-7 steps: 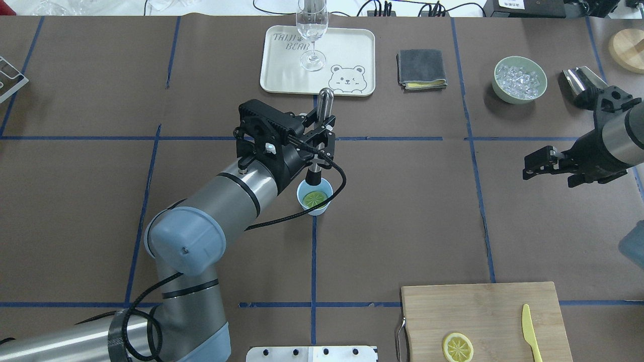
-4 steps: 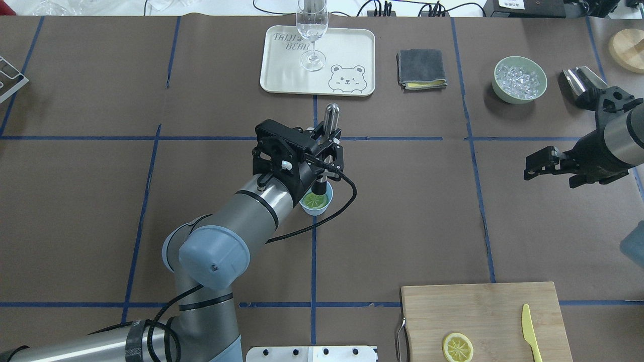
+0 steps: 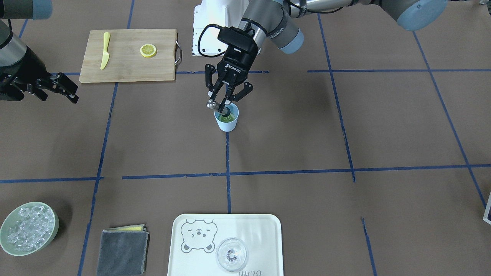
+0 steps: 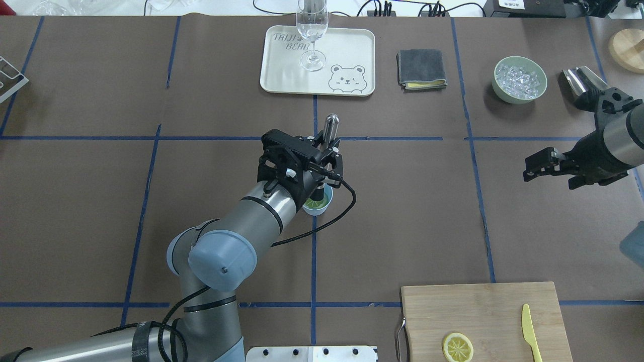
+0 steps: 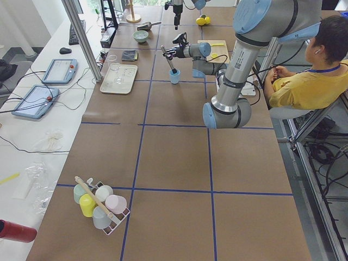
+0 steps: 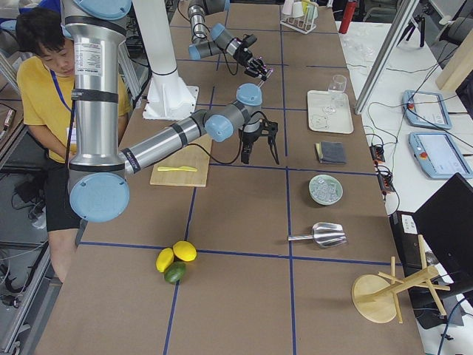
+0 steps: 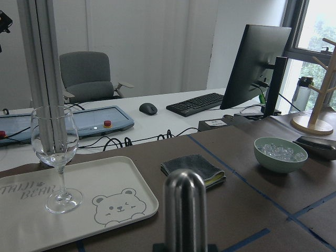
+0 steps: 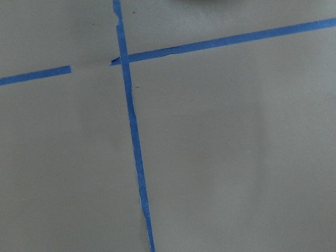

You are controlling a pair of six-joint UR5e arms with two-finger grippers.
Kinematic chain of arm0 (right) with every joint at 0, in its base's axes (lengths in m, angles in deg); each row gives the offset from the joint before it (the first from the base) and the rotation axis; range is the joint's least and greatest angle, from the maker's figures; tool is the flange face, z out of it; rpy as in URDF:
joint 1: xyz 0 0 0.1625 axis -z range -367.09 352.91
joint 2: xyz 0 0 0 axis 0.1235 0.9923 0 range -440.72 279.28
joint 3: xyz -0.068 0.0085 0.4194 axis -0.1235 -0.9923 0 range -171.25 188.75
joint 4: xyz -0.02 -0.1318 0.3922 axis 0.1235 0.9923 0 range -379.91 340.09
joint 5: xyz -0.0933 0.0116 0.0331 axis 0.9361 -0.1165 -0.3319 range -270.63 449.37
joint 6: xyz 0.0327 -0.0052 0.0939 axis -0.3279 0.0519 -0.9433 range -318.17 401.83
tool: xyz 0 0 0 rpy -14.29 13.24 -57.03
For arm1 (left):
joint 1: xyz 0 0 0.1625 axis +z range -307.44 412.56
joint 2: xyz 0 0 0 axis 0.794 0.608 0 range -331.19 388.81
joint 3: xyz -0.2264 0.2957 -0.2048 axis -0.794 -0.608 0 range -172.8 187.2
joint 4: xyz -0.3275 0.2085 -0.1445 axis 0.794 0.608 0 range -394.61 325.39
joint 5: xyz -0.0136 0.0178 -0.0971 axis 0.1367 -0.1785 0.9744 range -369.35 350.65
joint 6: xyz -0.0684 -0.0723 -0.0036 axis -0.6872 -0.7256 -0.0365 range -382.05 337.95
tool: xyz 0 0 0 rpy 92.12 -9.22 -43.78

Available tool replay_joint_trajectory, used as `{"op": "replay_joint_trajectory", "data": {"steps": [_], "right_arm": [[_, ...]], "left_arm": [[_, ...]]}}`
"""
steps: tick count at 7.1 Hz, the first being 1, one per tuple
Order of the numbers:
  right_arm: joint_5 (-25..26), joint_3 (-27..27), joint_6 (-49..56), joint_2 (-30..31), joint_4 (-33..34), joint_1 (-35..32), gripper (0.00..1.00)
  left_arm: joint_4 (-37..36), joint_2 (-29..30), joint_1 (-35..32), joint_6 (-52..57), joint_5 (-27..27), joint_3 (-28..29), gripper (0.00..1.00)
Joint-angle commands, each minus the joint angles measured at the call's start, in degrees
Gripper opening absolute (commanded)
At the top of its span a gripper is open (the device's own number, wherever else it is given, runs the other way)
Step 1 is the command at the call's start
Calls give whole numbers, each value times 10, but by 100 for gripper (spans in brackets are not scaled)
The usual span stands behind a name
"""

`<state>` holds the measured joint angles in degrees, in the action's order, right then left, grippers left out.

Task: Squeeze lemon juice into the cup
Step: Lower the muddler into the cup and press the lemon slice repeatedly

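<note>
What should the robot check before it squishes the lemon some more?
1. Lemon slice in the cup: ok, it lies flat at the bottom.
2. Cup upright: ok.
3. Left gripper holding the metal masher: ok, its fingers are shut around it, and the black end dips into the cup.
4. Masher tip pressing on the lemon slice: cannot tell, the gripper hides the contact.
5. Right gripper out of the way: ok, it is open, empty and far off to the side.
6. Juice in the cup: cannot tell.
</note>
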<state>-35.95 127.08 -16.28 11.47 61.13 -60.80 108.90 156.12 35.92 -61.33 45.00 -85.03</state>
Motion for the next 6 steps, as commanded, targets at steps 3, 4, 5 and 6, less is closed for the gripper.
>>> {"op": "replay_joint_trajectory", "data": {"steps": [3,4,5,6], "right_arm": [[0,0,-3,-1,0,1,100],[0,0,-3,-1,0,1,100],[0,0,-4,-1,0,1,100],[0,0,-4,-1,0,1,100]], "left_arm": [[34,1,0,0,0,36,0],[34,0,1,0,0,38,0],[34,-1,2,0,0,38,0],[35,0,2,-1,0,43,0]]}}
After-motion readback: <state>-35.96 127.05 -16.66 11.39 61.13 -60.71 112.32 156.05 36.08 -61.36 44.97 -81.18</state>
